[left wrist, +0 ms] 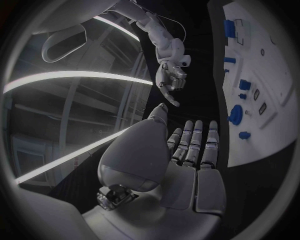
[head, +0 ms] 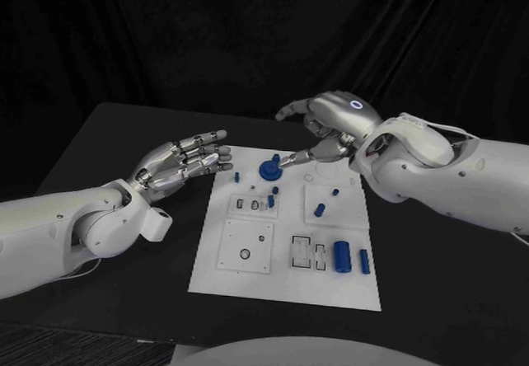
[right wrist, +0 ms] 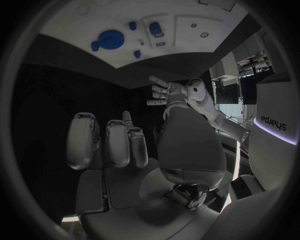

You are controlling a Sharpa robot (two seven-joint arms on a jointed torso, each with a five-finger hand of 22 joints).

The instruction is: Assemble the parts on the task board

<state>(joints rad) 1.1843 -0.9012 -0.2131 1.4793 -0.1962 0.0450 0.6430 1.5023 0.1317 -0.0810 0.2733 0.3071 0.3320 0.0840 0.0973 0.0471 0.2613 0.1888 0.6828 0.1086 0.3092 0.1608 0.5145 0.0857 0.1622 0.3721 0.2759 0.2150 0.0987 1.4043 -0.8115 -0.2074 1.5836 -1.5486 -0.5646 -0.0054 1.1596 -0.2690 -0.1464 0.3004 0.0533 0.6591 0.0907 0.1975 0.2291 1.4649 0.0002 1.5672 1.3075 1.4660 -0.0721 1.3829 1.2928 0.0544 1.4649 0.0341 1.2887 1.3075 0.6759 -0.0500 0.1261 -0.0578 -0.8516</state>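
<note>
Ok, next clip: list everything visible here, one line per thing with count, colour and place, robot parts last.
Table: one, black, under everything.
Task board: one, white, middle of the table, with several recesses and slots.
Round part: one, blue, at the board's far end, well below the right hand's fingertips.
Cylinder parts: two, blue, side by side near the board's right edge.
Small parts: a few, blue, scattered over the far half of the board; exact count unclear.
Left hand: one, silver, fingers apart, holding nothing, beside the board's far left corner.
Right hand: one, silver, fingers pointing sideways high above the board's far end; no contact with the round part.

Dim scene, fisheye-warped wrist views
</note>
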